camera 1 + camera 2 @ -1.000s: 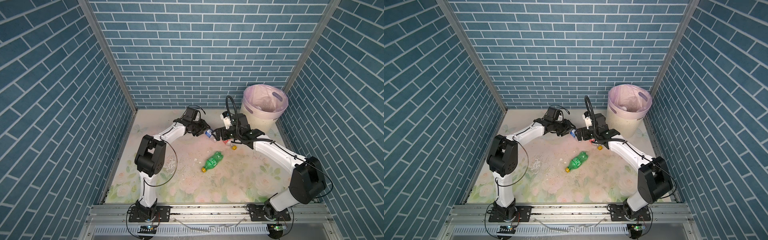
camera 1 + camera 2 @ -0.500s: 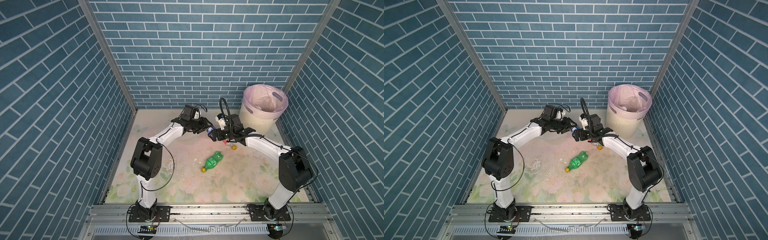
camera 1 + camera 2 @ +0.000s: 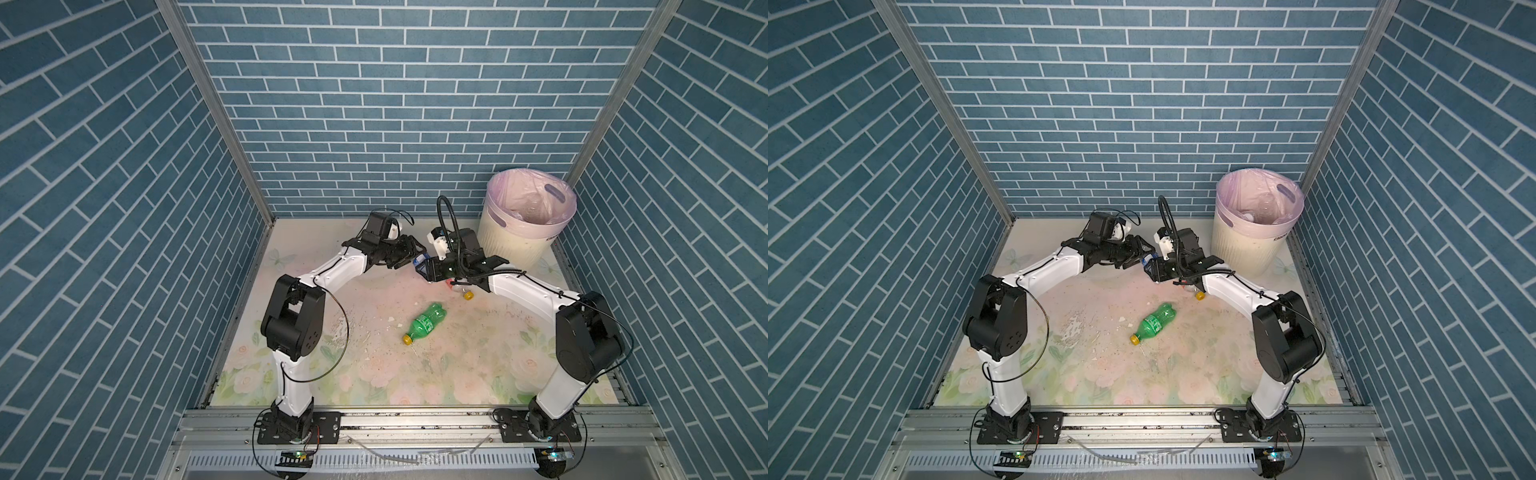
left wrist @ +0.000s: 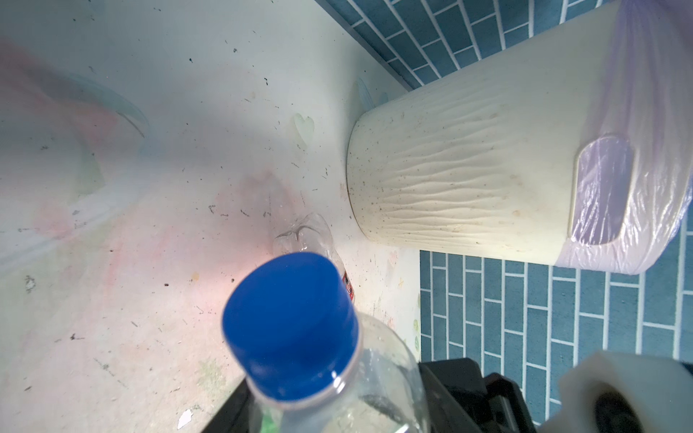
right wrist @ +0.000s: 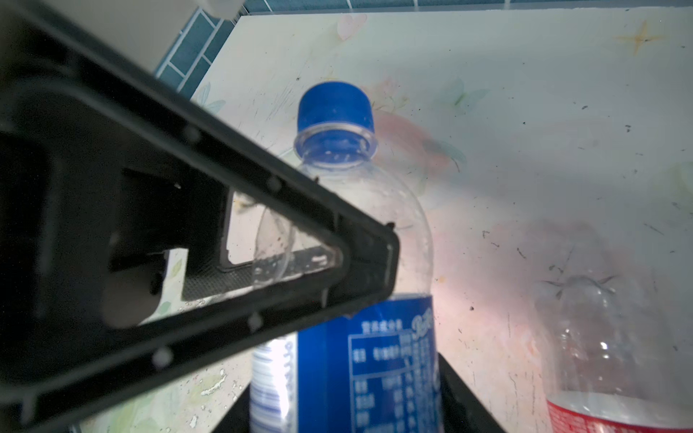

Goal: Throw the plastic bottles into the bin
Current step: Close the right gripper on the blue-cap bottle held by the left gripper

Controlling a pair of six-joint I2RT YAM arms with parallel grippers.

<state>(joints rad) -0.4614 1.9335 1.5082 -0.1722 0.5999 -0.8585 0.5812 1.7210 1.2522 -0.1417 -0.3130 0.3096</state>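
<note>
A clear bottle with a blue cap and blue label (image 3: 419,262) (image 3: 1147,261) hangs above the mat between both arms. My left gripper (image 3: 409,255) (image 4: 332,406) is shut on its upper part, with the blue cap (image 4: 292,322) poking out past the jaws. My right gripper (image 3: 424,272) (image 5: 345,406) is shut on the blue label (image 5: 375,360) from the opposite side. A left finger (image 5: 262,210) crosses the bottle's shoulder. A green bottle (image 3: 426,323) (image 3: 1155,323) with a yellow cap lies mid-mat. The cream ribbed bin (image 3: 519,237) (image 3: 1246,249) (image 4: 468,168) stands in the back right corner.
A clear red-labelled bottle (image 3: 459,287) (image 5: 607,356) with a yellow cap (image 3: 1200,295) lies on the mat under my right forearm. Clear bottles show inside the bin's lilac liner (image 3: 536,203). Blue brick walls close in the back and both sides.
My right gripper sank slightly at the bottle my left gripper holds up, and its jaws have closed in on the label. The left arm barely shifted.
</note>
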